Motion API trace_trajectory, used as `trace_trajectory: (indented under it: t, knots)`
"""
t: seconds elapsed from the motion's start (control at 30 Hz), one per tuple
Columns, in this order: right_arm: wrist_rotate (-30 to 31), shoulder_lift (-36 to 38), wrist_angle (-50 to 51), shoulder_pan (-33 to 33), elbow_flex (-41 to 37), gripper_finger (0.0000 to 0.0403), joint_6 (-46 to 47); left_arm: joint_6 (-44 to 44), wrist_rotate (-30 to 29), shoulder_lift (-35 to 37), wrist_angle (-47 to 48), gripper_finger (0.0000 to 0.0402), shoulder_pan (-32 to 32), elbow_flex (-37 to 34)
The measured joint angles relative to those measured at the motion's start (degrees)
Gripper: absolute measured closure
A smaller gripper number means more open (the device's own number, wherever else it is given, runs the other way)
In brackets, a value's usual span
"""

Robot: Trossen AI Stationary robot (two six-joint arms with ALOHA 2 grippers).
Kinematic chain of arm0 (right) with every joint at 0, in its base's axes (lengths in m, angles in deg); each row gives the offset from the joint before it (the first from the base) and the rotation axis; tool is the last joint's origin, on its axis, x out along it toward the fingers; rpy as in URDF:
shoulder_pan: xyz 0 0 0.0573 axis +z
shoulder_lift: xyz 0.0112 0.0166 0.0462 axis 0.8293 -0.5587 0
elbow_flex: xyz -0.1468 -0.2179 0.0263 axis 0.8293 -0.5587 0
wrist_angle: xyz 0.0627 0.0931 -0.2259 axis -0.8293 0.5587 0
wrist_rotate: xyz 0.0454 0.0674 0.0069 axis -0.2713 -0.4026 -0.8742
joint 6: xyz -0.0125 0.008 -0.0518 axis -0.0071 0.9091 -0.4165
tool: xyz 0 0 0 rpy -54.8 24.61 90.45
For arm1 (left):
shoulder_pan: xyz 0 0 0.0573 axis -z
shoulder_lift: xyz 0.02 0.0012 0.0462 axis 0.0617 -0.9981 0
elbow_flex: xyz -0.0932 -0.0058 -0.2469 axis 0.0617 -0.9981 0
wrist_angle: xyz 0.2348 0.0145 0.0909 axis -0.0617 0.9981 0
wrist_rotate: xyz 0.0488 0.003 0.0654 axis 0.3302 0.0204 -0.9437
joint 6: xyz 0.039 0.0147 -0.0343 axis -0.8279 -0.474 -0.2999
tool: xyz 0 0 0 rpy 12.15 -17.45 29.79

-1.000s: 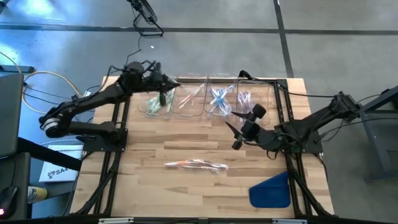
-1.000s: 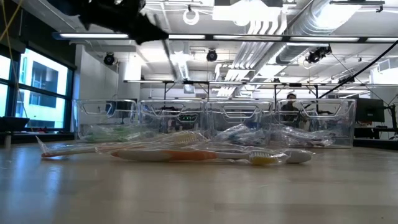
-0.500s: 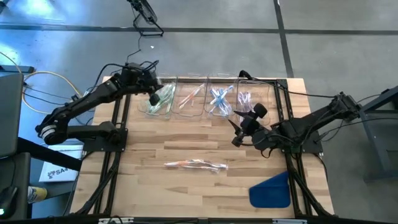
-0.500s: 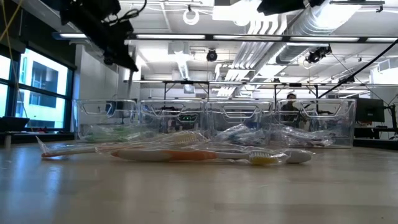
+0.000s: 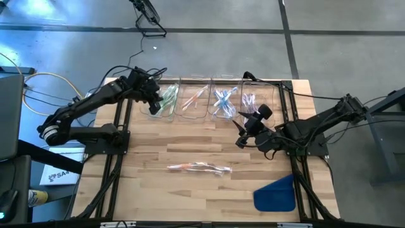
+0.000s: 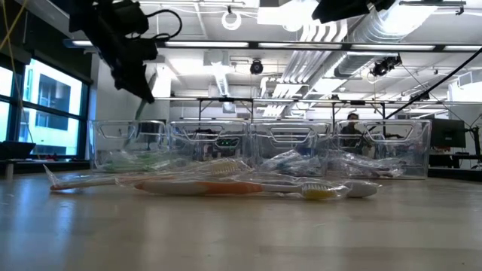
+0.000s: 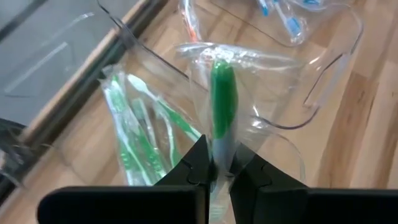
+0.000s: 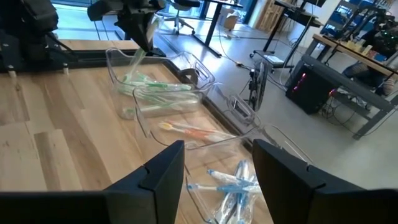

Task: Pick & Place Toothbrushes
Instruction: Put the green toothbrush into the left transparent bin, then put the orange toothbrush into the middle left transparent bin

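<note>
At the ten o'clock corner of the bench (image 5: 190,142), the left gripper (image 5: 154,103) is held above the leftmost of four clear bins (image 5: 163,104), its fingers (image 7: 200,167) clamped on a green toothbrush (image 7: 222,99) sealed in a clear wrapper. In the left wrist view the brush is pinched low on the handle and hangs over that bin, where other green toothbrushes (image 7: 140,134) already lie. By the look of it, the release into the bin is the step in hand.

Toward twelve o'clock, the next bin is seen to hold pink-orange brushes (image 5: 193,98), the third blue ones (image 5: 223,101), and the last, at about one o'clock, purple ones (image 5: 249,100).

Near the bench's middle, toward six o'clock, a small heap of wrapped toothbrushes (image 5: 199,168) is left unsorted; an orange-handled one (image 6: 218,187) lies foremost in the low view.

At about three o'clock the right gripper (image 5: 243,132) hovers above the bench just in front of the blue and purple bins, its fingers (image 8: 163,171) spread apart and nothing held between them. A blue flat piece (image 5: 275,193) lies at the five o'clock corner.

The brushes are judged light and fairly stiff, but the film wrappers are likely slippery and crinkly. A hold is best taken across the handle's middle, so that the handle itself is pinched and not loose film alone.
</note>
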Motion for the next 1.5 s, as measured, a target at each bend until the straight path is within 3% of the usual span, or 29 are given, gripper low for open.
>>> trace_trajectory:
  t: [0.43,0.73,0.9,1.1,1.17,1.3,1.5]
  knots:
    - [0.0,0.0,1.4,0.0,0.0,0.022,0.4,-2.3,0.9,-9.7,-3.5,0.0364,0.0,0.0]
    - [0.0,0.0,1.5,0.0,0.0,0.022,0.5,-4.7,0.6,-10.1,-10.4,0.0303,0.0,0.0]
    - [0.0,0.0,1.5,0.0,0.0,0.022,0.5,-7.2,-2.9,-10.1,-9.0,0.0252,0.0,0.0]
    - [-0.1,0.0,1.5,0.0,0.0,0.022,0.5,-7.3,-15.5,-10.0,-11.9,0.0216,0.0,0.0]
    - [-0.1,0.0,1.5,0.0,0.0,0.022,0.5,-7.2,-17.2,-10.0,-14.2,0.0214,0.0,0.0]
    - [-0.1,0.0,1.5,0.0,0.0,0.022,0.5,-9.4,-12.6,-10.0,-19.4,0.0213,0.0,0.0]
    - [-6.6,0.0,1.4,0.0,0.0,0.022,0.5,-12.3,3.0,-10.0,-23.6,0.0213,0.0,0.0]
